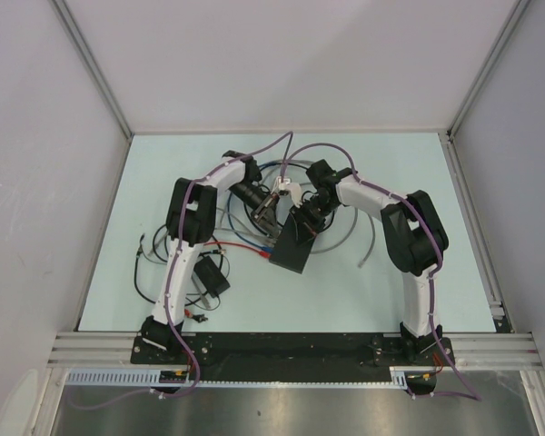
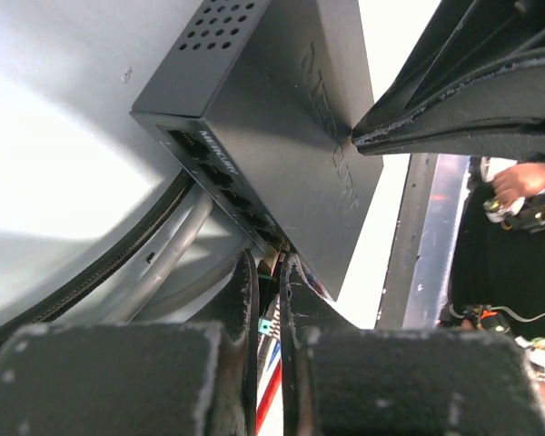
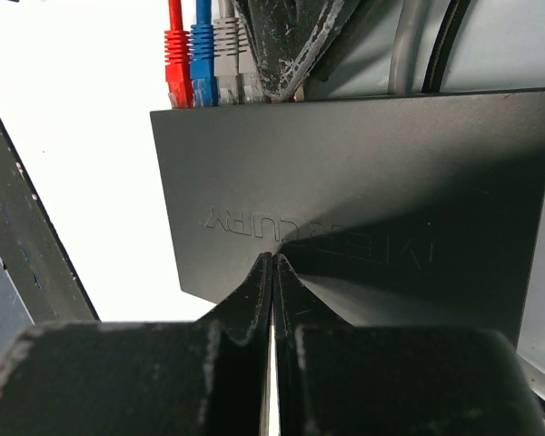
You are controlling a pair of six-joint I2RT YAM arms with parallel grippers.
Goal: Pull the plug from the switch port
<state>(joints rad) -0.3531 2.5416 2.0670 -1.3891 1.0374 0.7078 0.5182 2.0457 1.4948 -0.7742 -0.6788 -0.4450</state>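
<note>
Plugs [image 3: 203,80] (red, blue) in switch port [image 2: 222,177]

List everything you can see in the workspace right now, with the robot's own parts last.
switch: one, dark grey, mid-table between the two grippers
port row: one, along the switch's narrow edge
red plug, blue plug, grey plug: one each, side by side in the port row
fourth plug: one, pale, at the port row between the left fingers, mostly hidden
loose cables: several, grey and black, behind the switch
small black box: one, near left of the table, thin wires attached
table: one, pale blue
left gripper: closed on the fourth plug
right gripper: shut, tips on the switch's top face
</note>
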